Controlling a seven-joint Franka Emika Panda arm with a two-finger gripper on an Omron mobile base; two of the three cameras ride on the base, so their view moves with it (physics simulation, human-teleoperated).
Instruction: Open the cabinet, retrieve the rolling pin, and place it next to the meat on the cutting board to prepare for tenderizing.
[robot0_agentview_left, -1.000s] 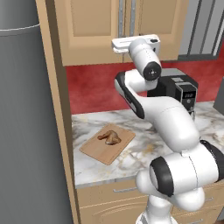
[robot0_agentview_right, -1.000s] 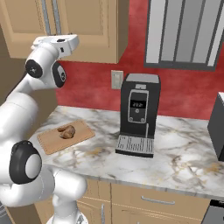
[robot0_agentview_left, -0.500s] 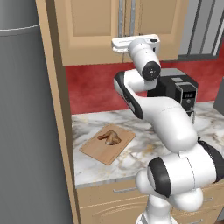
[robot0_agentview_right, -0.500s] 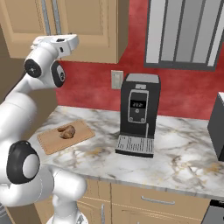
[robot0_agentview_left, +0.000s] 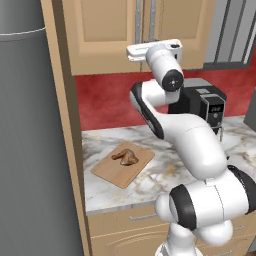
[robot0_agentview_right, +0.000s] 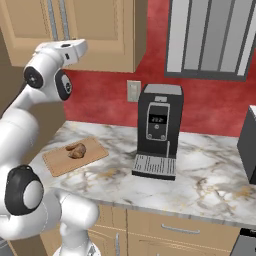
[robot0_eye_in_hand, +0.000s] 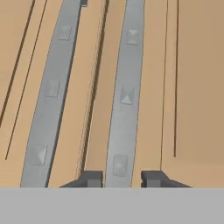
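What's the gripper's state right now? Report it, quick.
Gripper: one fingertip on each side of the cabinet's right-hand bar handle; whether it is already clamped cannot be told.

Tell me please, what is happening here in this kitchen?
A white robot arm reaches up to the cabinet, whose two doors look shut. In the hand view, its gripper has one fingertip on each side of a door handle, close to the bar; whether it already grips is not clear. Below on the counter, the meat lies on the cutting board. A coffee machine stands to the side.
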